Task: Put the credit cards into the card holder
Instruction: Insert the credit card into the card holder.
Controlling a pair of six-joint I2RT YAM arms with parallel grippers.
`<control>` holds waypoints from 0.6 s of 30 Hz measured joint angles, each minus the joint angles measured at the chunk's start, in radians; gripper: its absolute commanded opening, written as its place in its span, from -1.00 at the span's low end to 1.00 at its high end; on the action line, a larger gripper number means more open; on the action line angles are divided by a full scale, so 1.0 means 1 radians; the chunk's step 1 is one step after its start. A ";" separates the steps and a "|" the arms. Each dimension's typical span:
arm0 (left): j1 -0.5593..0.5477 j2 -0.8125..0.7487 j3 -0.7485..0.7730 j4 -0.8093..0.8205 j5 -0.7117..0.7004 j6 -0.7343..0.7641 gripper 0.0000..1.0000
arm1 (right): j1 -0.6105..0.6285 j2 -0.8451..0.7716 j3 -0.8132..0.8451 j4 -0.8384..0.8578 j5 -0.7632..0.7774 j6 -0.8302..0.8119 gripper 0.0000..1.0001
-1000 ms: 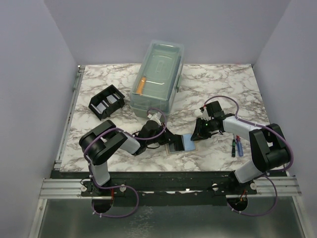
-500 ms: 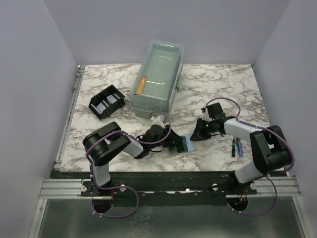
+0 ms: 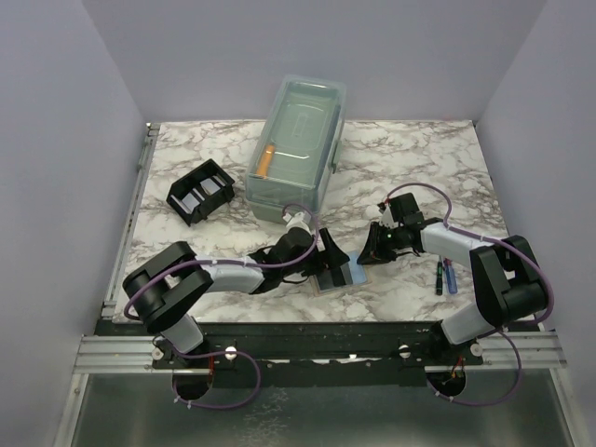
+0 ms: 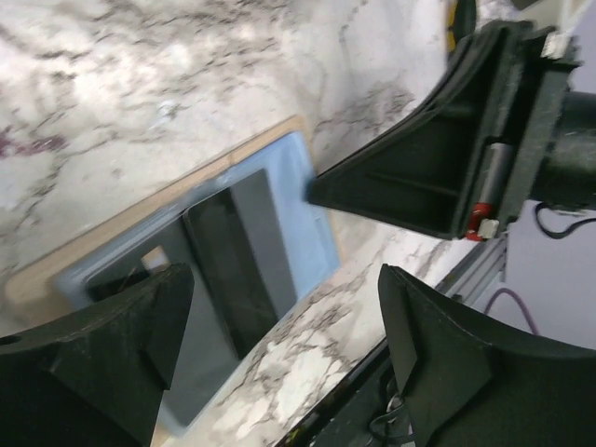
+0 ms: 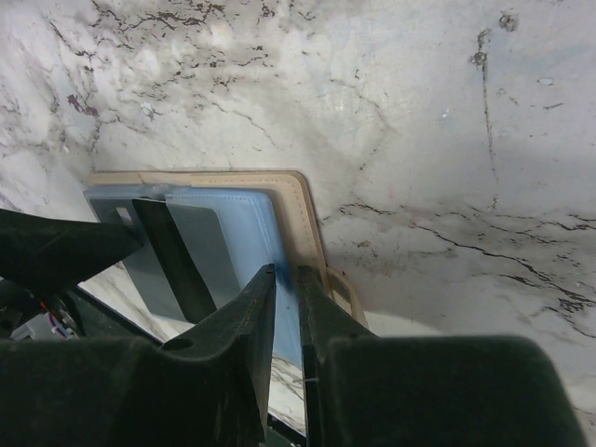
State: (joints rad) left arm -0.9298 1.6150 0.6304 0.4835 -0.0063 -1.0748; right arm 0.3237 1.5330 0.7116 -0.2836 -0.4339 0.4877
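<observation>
Centrally, grey card [image 4: 237, 261] lies atop blue card [image 4: 314, 233].

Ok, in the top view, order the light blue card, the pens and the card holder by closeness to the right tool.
1. light blue card, just left of the right tool.
2. card holder, under the light blue card.
3. pens, on the right tool's right.

Pretty sure this is a robotics lab test cell, not a home. Plain walls [image 3: 56, 140] are boxing in a marble-print tabletop [image 3: 410, 158] stretching beyond the left gripper [image 3: 332, 264] and right gripper [image 3: 371, 255], and behind both, the arms [image 3: 233, 275] are sitting bolted to an aluminium rail [image 3: 317, 352] with purple cables [image 3: 419, 188] looping around them.
</observation>
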 measured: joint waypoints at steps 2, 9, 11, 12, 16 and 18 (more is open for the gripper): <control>-0.001 -0.021 0.001 -0.054 -0.006 0.006 0.61 | 0.000 0.000 0.000 0.000 0.000 -0.002 -0.62; -0.014 -0.014 0.024 -0.109 0.009 -0.002 0.57 | 0.002 -0.001 0.000 0.001 0.000 -0.010 -0.62; -0.023 0.002 0.039 -0.109 0.021 -0.003 0.57 | 0.002 -0.001 0.000 0.001 0.000 -0.010 -0.62; -0.027 0.014 0.048 -0.108 0.029 -0.005 0.57 | 0.002 -0.001 0.000 0.001 0.000 -0.010 -0.62; -0.034 0.063 0.086 -0.098 0.063 -0.026 0.57 | 0.002 -0.002 0.000 0.001 -0.001 -0.010 -0.62; -0.034 0.081 0.095 -0.085 0.073 -0.032 0.56 | 0.002 -0.004 -0.003 0.003 -0.001 -0.010 -0.62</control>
State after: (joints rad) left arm -0.9638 1.6962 0.7250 0.3985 0.0669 -1.1069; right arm 0.3256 1.5291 0.7090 -0.2806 -0.4351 0.4778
